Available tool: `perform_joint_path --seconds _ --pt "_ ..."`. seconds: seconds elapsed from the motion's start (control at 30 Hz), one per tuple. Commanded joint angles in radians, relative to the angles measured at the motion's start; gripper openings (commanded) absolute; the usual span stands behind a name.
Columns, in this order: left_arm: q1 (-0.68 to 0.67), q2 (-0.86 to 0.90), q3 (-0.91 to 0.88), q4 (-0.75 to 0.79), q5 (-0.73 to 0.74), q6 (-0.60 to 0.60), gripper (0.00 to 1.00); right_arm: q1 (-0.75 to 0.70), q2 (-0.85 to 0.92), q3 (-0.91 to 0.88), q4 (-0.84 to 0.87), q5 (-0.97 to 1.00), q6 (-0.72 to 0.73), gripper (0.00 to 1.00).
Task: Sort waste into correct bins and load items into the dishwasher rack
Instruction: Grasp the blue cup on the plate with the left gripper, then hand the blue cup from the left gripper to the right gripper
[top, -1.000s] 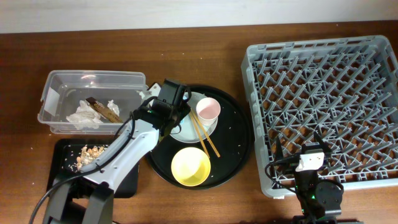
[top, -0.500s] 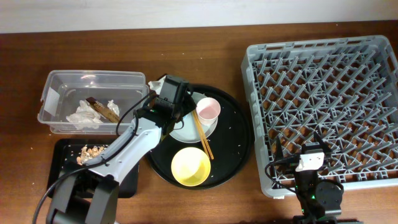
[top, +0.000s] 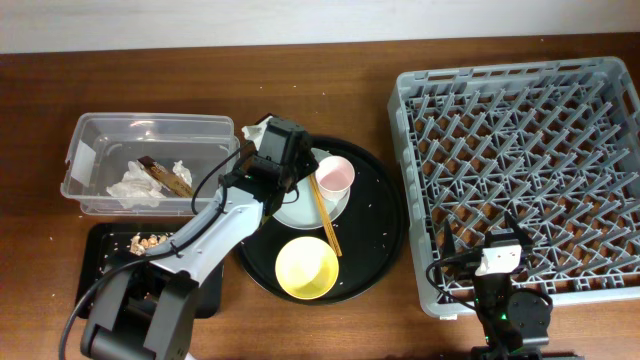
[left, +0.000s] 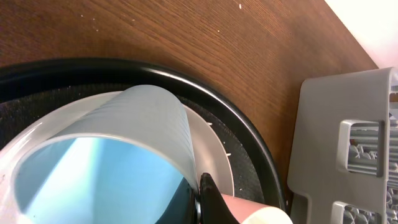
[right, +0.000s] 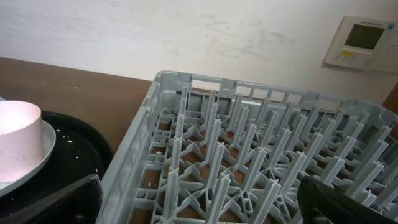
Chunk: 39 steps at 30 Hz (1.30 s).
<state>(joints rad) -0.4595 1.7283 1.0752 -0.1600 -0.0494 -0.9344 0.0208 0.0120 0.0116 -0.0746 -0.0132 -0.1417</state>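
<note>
My left gripper (left: 200, 198) is shut on the rim of the small blue cup (left: 124, 143), one finger inside and one outside; the cup lies tilted over the pale plate (left: 208, 149). In the overhead view the left gripper (top: 283, 165) hides the blue cup. The pink cup (top: 334, 176) stands on the plate (top: 300, 212), with the chopsticks (top: 327, 220) across it. The yellow bowl (top: 306, 267) sits in front. My right gripper (right: 199, 205) is open and empty over the front left corner of the dishwasher rack (top: 520, 150).
The dishes sit on a large round black tray (top: 385, 235). The clear tub (top: 95, 145) holds a napkin (top: 135, 187) and wrapper (top: 168, 177). The flat black tray (top: 100, 262) holds food scraps (top: 140, 245). A white scrap (top: 254, 130) lies by the tub's corner.
My left gripper has shifted a little to the right and farther back over the plate. The right arm has not moved.
</note>
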Motion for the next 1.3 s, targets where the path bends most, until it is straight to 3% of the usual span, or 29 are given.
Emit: perform_joint_path --seconds 0.0,0.13,0.2,0.27,0.33,0.4,0.43,0.53,0.6,0.67,0.73,0.77,0.8,0.9,0.97,1.07,1.1,1.27 --pt "0.005 -0.028 0.005 -0.016 0.001 0.005 0.01 -0.003 -0.006 -0.006 -0.003 -0.002 -0.004 0.98" --pt "0.005 -0.158 0.005 -0.124 0.003 0.009 0.01 -0.003 -0.006 -0.006 -0.003 -0.002 -0.004 0.98" --pt "0.005 -0.226 0.005 -0.140 0.040 0.104 0.01 -0.003 -0.006 -0.006 -0.003 -0.002 -0.004 0.98" --pt "0.022 -0.337 0.005 -0.160 0.179 0.196 0.01 -0.003 -0.006 -0.006 -0.003 -0.002 -0.004 0.98" --pt "0.119 -0.435 0.005 -0.164 0.491 0.269 0.01 -0.003 -0.006 -0.006 -0.003 -0.002 -0.004 0.99" --pt "0.301 -0.487 0.005 -0.141 0.991 0.301 0.00 -0.003 -0.006 -0.006 -0.003 -0.002 -0.004 0.98" --pt "0.447 -0.487 0.005 -0.079 1.385 0.300 0.01 -0.003 -0.006 -0.006 -0.003 -0.002 -0.004 0.99" --pt "0.530 -0.487 0.005 -0.076 1.624 0.300 0.01 -0.003 -0.006 -0.006 -0.003 -0.003 -0.004 0.98" --pt "0.537 -0.486 0.004 -0.034 1.624 0.304 0.01 -0.002 -0.006 -0.006 0.013 -0.030 0.074 0.98" --pt "0.537 -0.486 0.004 -0.034 1.624 0.304 0.01 -0.002 -0.006 0.014 0.040 -0.282 0.185 0.98" --pt "0.537 -0.486 0.004 -0.035 1.624 0.304 0.01 -0.002 -0.005 0.122 0.037 -0.557 0.441 0.98" --pt "0.536 -0.486 0.004 -0.035 1.624 0.304 0.01 -0.002 0.002 0.218 0.030 -0.662 0.550 0.99" --pt "0.536 -0.486 0.004 -0.035 1.624 0.304 0.01 -0.002 0.012 0.272 0.010 -0.690 0.569 0.98" --pt "0.536 -0.486 0.004 -0.043 1.624 0.303 0.01 -0.002 0.185 0.619 -0.329 -0.793 0.555 0.98" --pt "0.506 -0.487 0.004 -0.061 1.624 0.303 0.01 -0.002 0.431 0.821 -0.573 -0.875 0.505 0.98" --pt "0.403 -0.487 0.004 -0.061 1.624 0.304 0.01 -0.002 0.584 0.845 -0.540 -1.073 0.503 0.98" --pt "0.370 -0.487 0.004 -0.061 1.624 0.304 0.00 -0.002 0.611 0.845 -0.509 -1.172 0.441 0.98" --pt "0.223 -0.487 0.004 -0.056 1.601 0.304 0.01 -0.002 0.629 0.845 -0.497 -1.191 0.407 0.98"
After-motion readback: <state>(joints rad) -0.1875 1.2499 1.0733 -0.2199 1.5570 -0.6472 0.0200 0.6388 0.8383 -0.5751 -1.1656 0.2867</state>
